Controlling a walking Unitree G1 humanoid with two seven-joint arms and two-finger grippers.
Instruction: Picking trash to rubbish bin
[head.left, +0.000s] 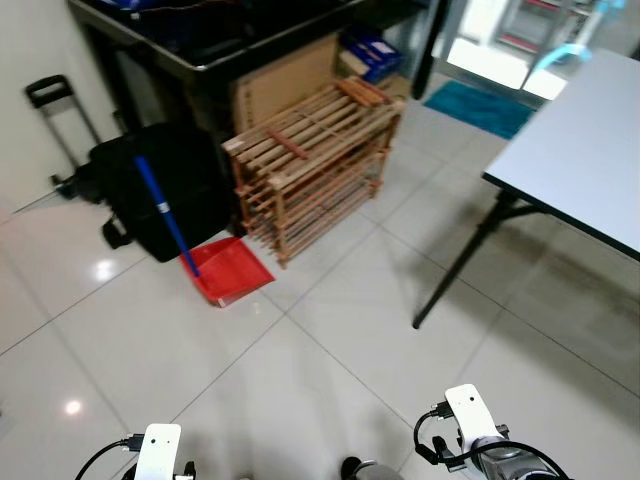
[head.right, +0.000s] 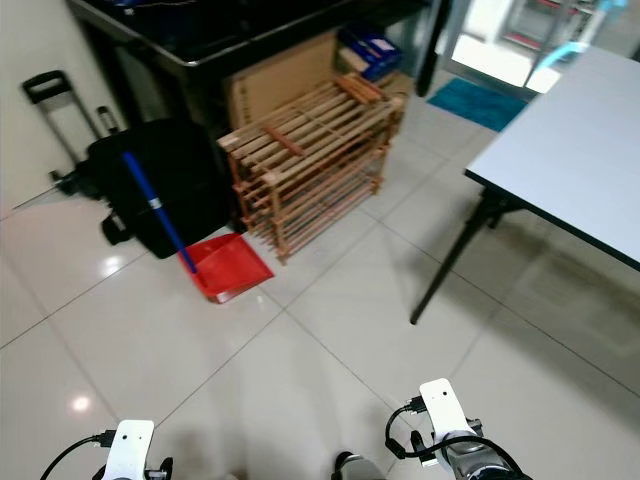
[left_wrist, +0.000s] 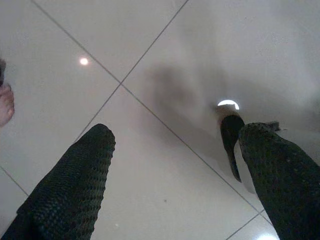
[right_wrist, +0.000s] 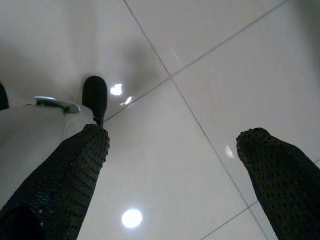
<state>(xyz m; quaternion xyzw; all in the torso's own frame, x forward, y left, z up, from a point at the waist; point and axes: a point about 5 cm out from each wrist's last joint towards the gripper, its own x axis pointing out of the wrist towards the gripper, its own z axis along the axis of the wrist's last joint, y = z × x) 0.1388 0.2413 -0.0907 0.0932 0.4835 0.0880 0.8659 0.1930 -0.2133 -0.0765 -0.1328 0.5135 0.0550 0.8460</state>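
**Tiled room, both arms low, no trash or bin spotted**

Glossy pale tile floor (head.left: 330, 350) fills my head view. Wooden slatted rack (head.left: 315, 165) stands against a dark desk (head.left: 230, 40), cardboard sheet (head.left: 285, 85) tucked behind it. Just beside the rack on my left, a red dustpan (head.left: 230, 272) lies on the tiles with its blue handle (head.left: 165, 215) leaning up against a black bag (head.left: 160, 195). A luggage trolley handle (head.left: 55, 110) sits by the wall further left. White table (head.left: 585, 150) on my right, one black leg (head.left: 465, 260) slanting to the floor; teal mat (head.left: 480, 105) beyond it. I can't make out any trash or rubbish bin here.

Right eye: same scene, both wrists low at the frame's bottom edge.

Left wrist view: left gripper (left_wrist: 175, 165) hangs over bare tile, fingers (left_wrist: 75, 185) spread wide apart, nothing between them. A dark robot foot (left_wrist: 231, 137) is near one finger. Someone's bare toes (left_wrist: 6, 102) at the frame edge.

Right wrist view: right gripper (right_wrist: 172, 170) also over tile, fingers (right_wrist: 65, 185) well apart, holding nothing. The other dark foot (right_wrist: 95, 97) rests on the floor close by.
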